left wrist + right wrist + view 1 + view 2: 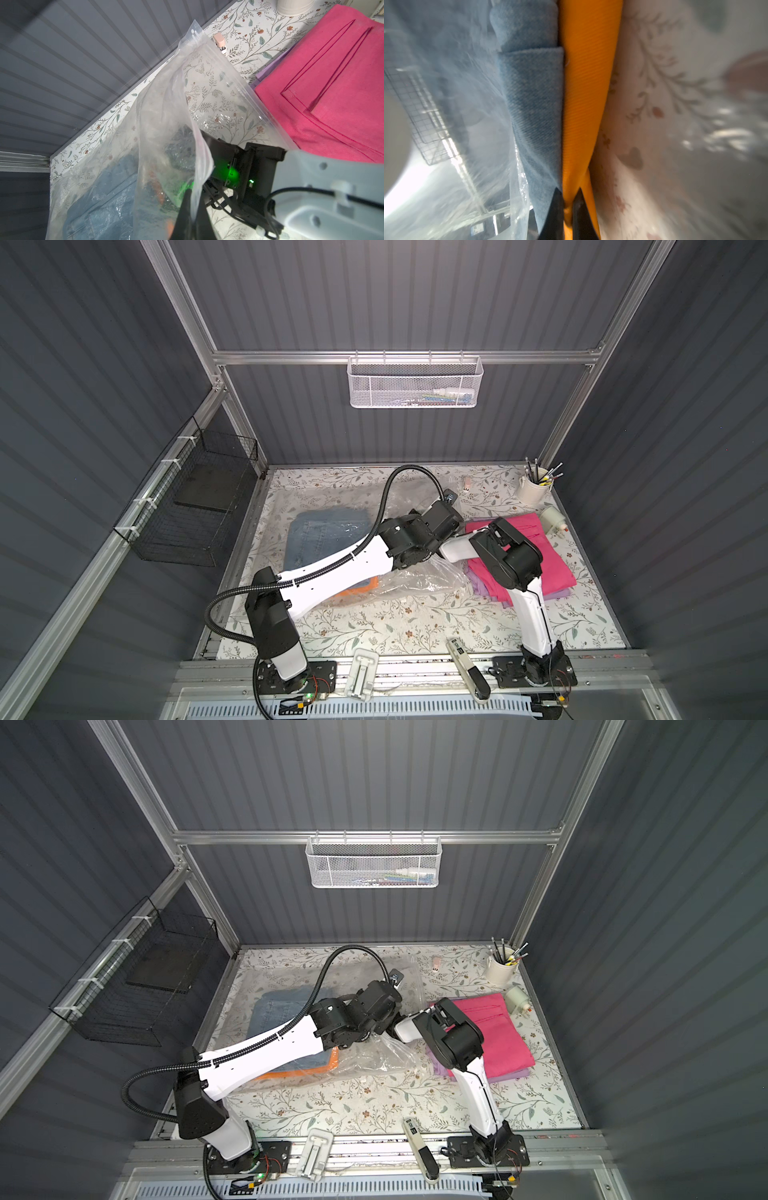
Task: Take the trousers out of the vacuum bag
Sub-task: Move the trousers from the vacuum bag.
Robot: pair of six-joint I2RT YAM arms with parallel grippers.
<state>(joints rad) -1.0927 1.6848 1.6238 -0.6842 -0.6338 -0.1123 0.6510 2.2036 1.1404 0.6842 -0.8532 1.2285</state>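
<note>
Only the left wrist view shows the left tool (190, 195) pinched narrow on the vacuum bag (166, 99) at its lifted mouth. Only the right wrist view shows the right tool (568, 197) clamped on the orange trousers (587, 83) inside the bag, with the denim trousers (533, 104) alongside. Beyond the right tool, outside the bag, hot pink trousers (544, 560) lie on lilac trousers (478, 584).

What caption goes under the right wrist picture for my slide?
The right gripper pinching the orange trousers beside the denim trousers inside the clear vacuum bag.
</note>
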